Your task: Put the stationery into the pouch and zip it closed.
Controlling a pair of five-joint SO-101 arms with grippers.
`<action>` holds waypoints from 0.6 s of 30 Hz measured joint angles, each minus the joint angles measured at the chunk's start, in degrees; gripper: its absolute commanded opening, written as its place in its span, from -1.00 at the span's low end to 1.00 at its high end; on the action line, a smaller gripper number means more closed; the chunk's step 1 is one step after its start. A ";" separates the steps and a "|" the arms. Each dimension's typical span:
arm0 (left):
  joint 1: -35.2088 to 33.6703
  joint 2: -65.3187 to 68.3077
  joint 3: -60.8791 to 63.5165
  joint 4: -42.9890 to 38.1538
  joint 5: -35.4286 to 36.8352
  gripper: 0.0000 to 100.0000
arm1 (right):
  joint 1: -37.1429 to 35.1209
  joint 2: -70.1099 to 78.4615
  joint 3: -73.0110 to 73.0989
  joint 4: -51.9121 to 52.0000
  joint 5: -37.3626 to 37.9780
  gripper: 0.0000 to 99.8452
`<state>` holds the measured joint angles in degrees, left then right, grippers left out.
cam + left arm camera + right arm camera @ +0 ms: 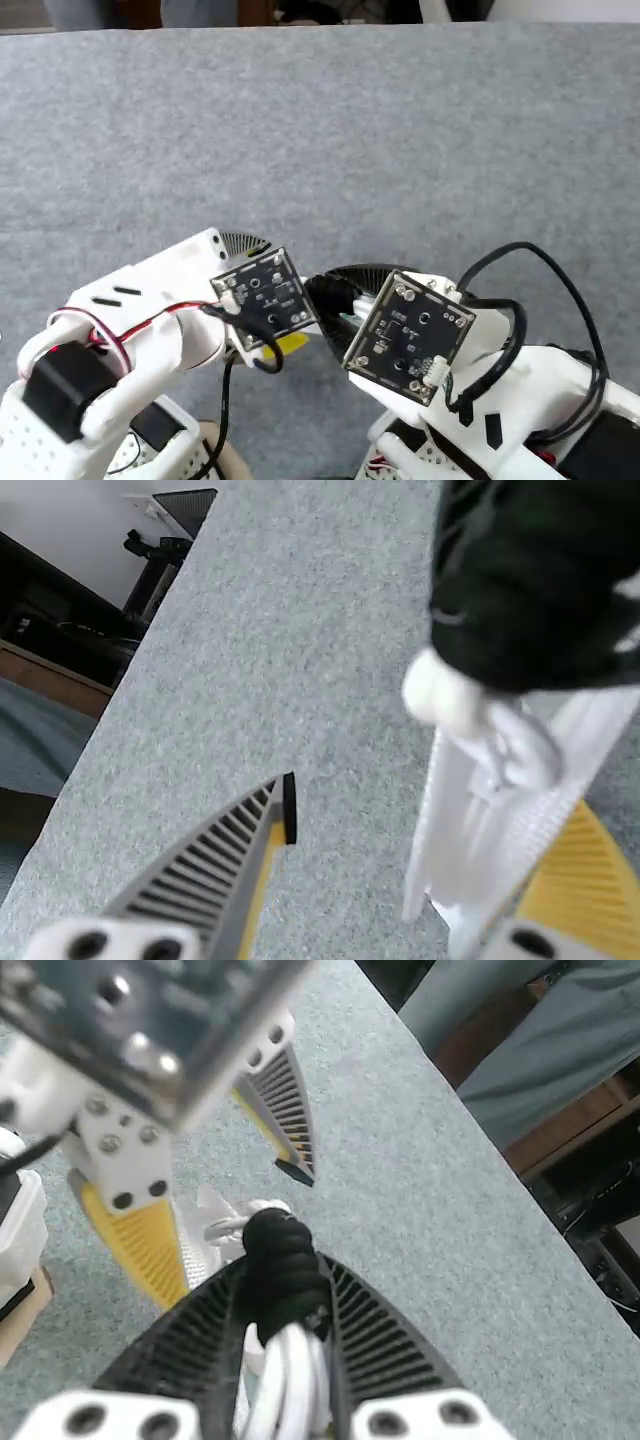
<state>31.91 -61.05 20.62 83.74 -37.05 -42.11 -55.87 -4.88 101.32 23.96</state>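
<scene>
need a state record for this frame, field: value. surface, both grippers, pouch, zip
surface: grey carpeted table
right gripper: shut on the white pouch, with a black lump at its tips
left gripper: open, one finger on either side of the pouch's end
zipper pull: white ring beside the black lump, not gripped
zip state: cannot tell
pouch contents: cannot tell
</scene>
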 measured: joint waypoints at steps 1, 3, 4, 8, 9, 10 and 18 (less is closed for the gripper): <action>0.09 0.00 -0.18 0.44 0.18 -0.21 | 0.00 0.00 0.00 0.00 0.00 -0.98; 0.09 0.00 -0.35 1.14 0.18 -0.21 | 0.00 0.00 0.00 0.00 0.00 -0.98; 0.09 0.00 -0.35 1.41 0.18 -0.21 | 0.00 0.00 0.00 0.00 0.00 -0.98; 0.09 0.00 -0.35 1.67 1.67 -0.21 | 0.00 0.00 0.00 0.00 0.00 -0.98; 0.09 0.00 -0.35 1.67 1.85 -0.21 | 0.00 0.00 0.00 0.00 0.00 -0.98; 0.09 0.00 -0.35 1.67 1.93 -0.21 | 0.00 0.00 0.00 0.00 0.00 -0.98; 0.18 0.00 -0.35 1.67 2.11 -0.61 | 0.00 0.00 0.00 0.00 0.00 -0.98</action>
<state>32.09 -61.05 20.26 85.41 -34.95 -42.11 -55.87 -4.88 101.32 23.96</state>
